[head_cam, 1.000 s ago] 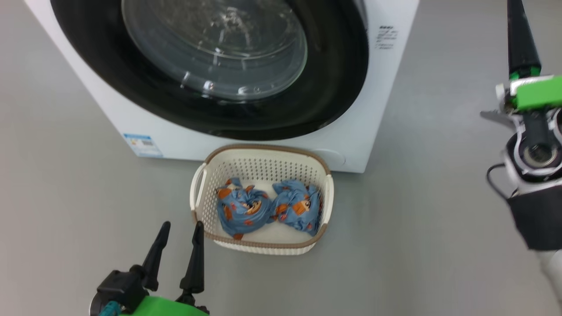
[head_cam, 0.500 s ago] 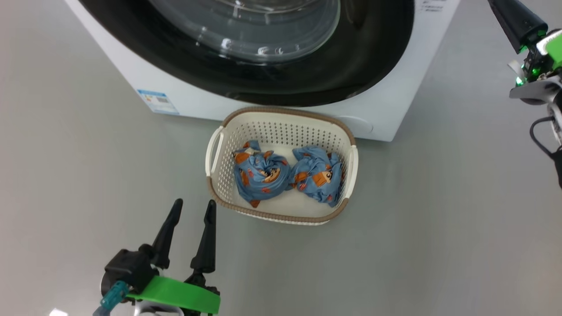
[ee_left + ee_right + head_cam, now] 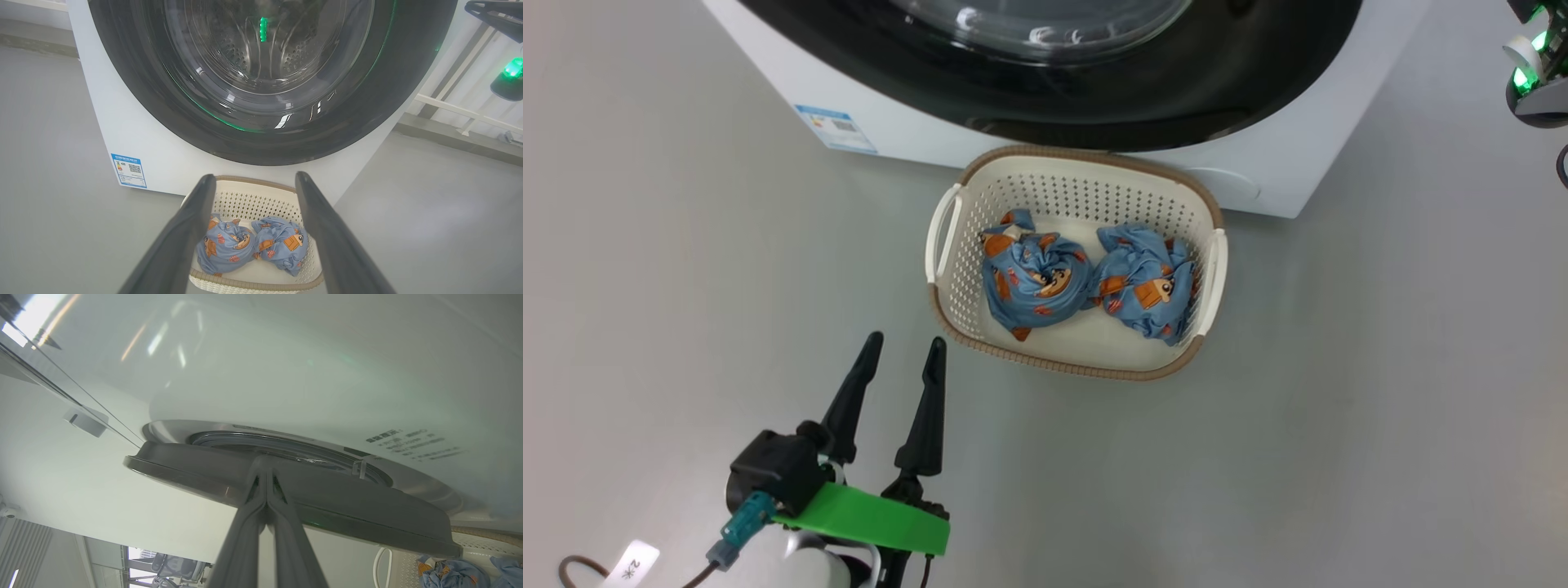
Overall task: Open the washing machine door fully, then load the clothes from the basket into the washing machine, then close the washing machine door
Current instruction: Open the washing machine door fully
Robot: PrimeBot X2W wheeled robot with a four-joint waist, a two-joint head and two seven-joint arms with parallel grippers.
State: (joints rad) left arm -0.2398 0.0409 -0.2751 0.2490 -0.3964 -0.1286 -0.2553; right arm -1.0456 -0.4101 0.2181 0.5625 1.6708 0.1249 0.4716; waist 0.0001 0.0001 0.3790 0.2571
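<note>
The cream perforated plastic basket, a rounded rectangle with a woven-look brown rim, is sitting on the grey floor right against the white washing machine, its long side running along the front. Two scrunched blue clothes are lying side by side inside it. The left hand is hanging wide open and empty. The right hand is pinched shut at the glossy black door rim.

Clothes side by side in basket; basket on floor before washing machine.
</note>
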